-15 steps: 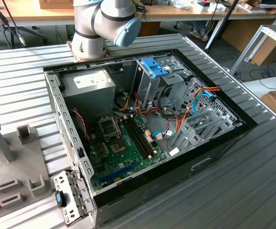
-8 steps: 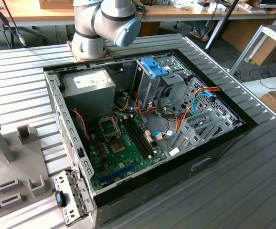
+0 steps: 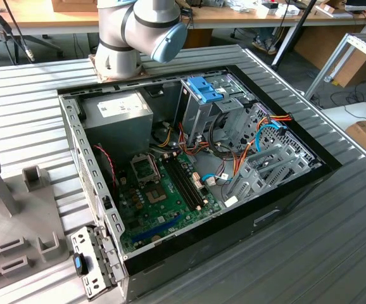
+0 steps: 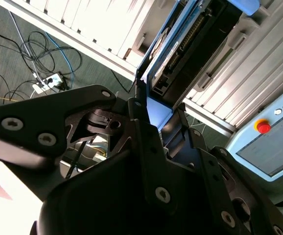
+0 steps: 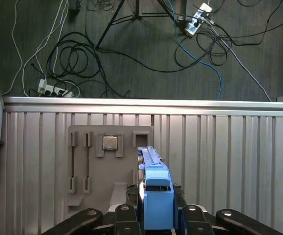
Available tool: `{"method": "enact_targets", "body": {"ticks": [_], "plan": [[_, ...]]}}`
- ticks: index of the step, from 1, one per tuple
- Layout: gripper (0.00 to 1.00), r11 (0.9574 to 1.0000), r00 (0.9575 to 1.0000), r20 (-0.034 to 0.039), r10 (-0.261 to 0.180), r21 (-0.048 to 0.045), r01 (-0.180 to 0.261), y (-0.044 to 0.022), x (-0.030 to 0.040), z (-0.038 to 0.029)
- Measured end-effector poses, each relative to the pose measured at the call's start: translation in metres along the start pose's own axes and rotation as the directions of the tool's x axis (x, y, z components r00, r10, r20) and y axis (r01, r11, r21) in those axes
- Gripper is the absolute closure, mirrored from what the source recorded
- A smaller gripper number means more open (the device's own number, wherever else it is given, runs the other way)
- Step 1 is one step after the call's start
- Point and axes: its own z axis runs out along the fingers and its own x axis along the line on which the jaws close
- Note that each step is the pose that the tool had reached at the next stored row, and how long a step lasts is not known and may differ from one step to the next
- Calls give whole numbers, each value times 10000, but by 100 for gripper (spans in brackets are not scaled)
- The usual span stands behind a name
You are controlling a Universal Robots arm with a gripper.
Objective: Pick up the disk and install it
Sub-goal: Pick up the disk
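In both wrist views my gripper [image 5: 154, 201] [image 4: 153, 110] is shut on the disk, which is lifted off the table. The disk [image 5: 153, 183] stands on edge between the black fingers [image 5: 124, 211], its blue plastic rail facing the first wrist camera. The second wrist view shows the disk [image 4: 180, 46] from the other side: a dark edge with a connector row, framed by blue rails. In the exterior view the open computer case [image 3: 297, 190] lies on the ribbed table, with a metal drive cage [image 3: 202, 111] topped by a blue latch [image 3: 203, 88].
Below the gripper lies a grey fixture tray [image 5: 127, 166] holding a square chip [image 5: 111, 143]. The ribbed metal table [image 5: 229, 156] ends at an edge with cables on the floor beyond. The arm's base [image 3: 129, 38] stands behind the case. A power-supply box [image 3: 116, 111] fills one corner of the case.
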Motion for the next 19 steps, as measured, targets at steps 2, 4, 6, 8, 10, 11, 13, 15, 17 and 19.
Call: {"method": "enact_targets", "body": {"ticks": [2, 4, 6, 8, 10, 11, 13, 15, 17, 19], "plan": [[64, 10000, 10000, 0, 1, 1, -1, -13, -1, 0], [64, 10000, 10000, 0, 1, 0, -1, -24, -3, 0], [64, 10000, 10000, 0, 1, 1, -1, -35, -5, 0], [64, 10000, 10000, 0, 1, 1, -1, -42, -6, 0], [64, 10000, 10000, 0, 1, 1, -1, -53, -7, 0], [64, 10000, 10000, 0, 1, 1, -1, -58, -9, 0], [64, 10000, 10000, 0, 1, 1, -1, -69, -10, 0], [64, 10000, 10000, 1, 1, 1, -1, -76, -12, -1], [64, 10000, 10000, 0, 0, 1, 0, -85, -13, -1], [64, 10000, 10000, 0, 1, 1, -1, -89, -14, -1]]}}
